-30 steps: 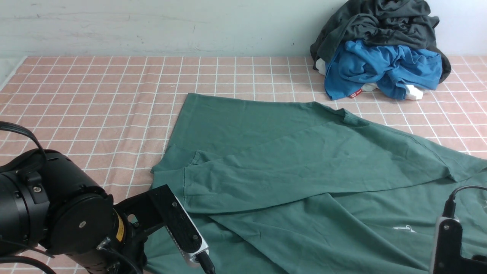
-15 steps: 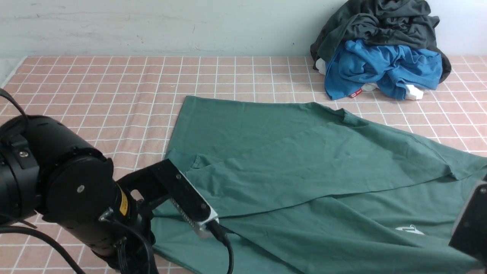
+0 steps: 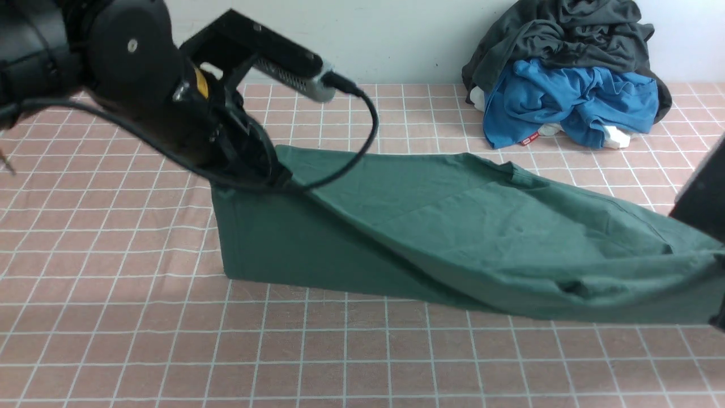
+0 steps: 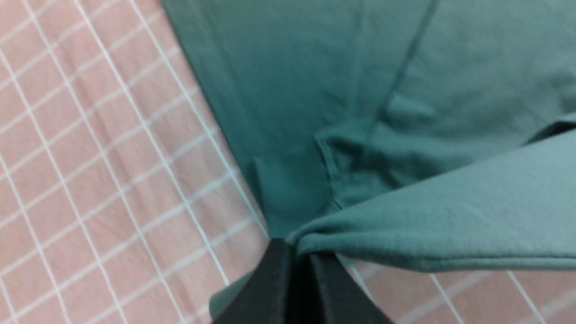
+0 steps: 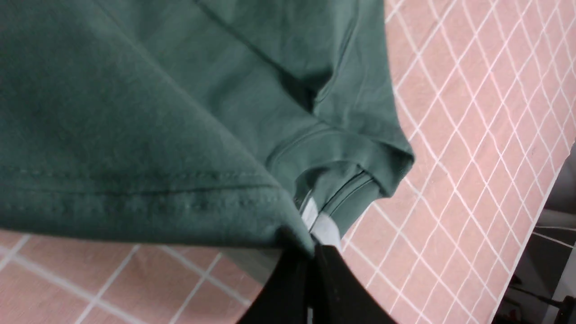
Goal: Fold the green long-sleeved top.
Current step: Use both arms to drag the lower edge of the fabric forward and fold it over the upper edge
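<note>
The green long-sleeved top [image 3: 464,226] lies across the pink checked table, and its near edge hangs lifted like a curtain between both arms. In the left wrist view my left gripper [image 4: 299,252] is shut on a bunched fold of the top [image 4: 405,238]. My left arm [image 3: 170,96] stands raised at the top's left end and hides the jaws in the front view. My right gripper [image 5: 310,249] is shut on a stitched hem of the top [image 5: 135,198], beside a white label [image 5: 315,220]. Only a dark blur of the right arm [image 3: 702,192] shows at the front view's right edge.
A pile with a dark grey garment [image 3: 566,34] over a bright blue garment [image 3: 566,102] sits at the back right against the wall. The pink checked tablecloth [image 3: 340,351] covers the table. The table's edge [image 5: 551,184] runs close by in the right wrist view.
The right gripper has shut on the top's hem. Both arms rose and moved away from me, lifting the top's near edge off the table and carrying it toward the back.
</note>
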You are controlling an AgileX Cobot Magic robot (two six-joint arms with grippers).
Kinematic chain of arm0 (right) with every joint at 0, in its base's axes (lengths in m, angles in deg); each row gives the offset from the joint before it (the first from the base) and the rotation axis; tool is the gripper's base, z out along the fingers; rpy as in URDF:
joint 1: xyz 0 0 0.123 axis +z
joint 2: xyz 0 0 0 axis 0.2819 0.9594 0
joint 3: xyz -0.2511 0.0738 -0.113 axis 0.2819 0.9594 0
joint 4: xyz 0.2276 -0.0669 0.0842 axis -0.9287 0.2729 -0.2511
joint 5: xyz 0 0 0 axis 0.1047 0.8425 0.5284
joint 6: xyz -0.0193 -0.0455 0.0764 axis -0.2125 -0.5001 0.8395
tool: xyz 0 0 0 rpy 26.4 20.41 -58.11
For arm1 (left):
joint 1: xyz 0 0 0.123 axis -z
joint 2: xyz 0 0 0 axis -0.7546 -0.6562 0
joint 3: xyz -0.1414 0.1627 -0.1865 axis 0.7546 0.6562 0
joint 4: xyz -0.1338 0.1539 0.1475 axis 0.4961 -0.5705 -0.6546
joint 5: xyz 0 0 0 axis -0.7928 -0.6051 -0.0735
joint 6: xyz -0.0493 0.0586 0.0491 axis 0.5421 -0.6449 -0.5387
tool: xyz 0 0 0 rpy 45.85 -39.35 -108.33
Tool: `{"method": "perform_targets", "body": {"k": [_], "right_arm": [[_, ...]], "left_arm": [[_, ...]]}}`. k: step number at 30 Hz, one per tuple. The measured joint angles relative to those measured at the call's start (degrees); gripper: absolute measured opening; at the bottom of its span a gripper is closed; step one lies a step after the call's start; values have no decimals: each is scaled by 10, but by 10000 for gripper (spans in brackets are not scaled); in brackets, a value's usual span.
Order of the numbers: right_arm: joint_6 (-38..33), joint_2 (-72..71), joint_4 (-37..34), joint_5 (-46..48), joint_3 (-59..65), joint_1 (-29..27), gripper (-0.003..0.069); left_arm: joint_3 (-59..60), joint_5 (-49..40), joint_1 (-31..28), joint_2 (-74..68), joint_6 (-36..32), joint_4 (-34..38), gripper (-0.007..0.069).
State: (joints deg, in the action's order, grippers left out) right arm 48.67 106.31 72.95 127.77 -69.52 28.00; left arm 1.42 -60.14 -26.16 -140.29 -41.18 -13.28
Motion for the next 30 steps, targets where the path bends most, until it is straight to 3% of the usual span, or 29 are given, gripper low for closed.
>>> {"method": "perform_targets", "body": {"k": [7,17,23,27,28,30], "right_arm": [[0,207,-26,-33,-170,-65,-5],[-14,415,11,-37,-392,-71,21],[1,447,43,-30,-474,-72,115],[47,444,36,30,-503,-65,168],[55,441,25,48,-507,-61,170],[42,427,-74,108,-515,-55,147]], "left_arm": [[-203,42,-57,-185,9,0,9],[-379,66,-93,-409,43,0,38],[-416,69,-118,-462,55,-2,202],[-418,67,-127,-461,64,-4,328],[-418,59,-128,-457,65,-1,347],[-418,22,-127,-444,65,18,377]]}}
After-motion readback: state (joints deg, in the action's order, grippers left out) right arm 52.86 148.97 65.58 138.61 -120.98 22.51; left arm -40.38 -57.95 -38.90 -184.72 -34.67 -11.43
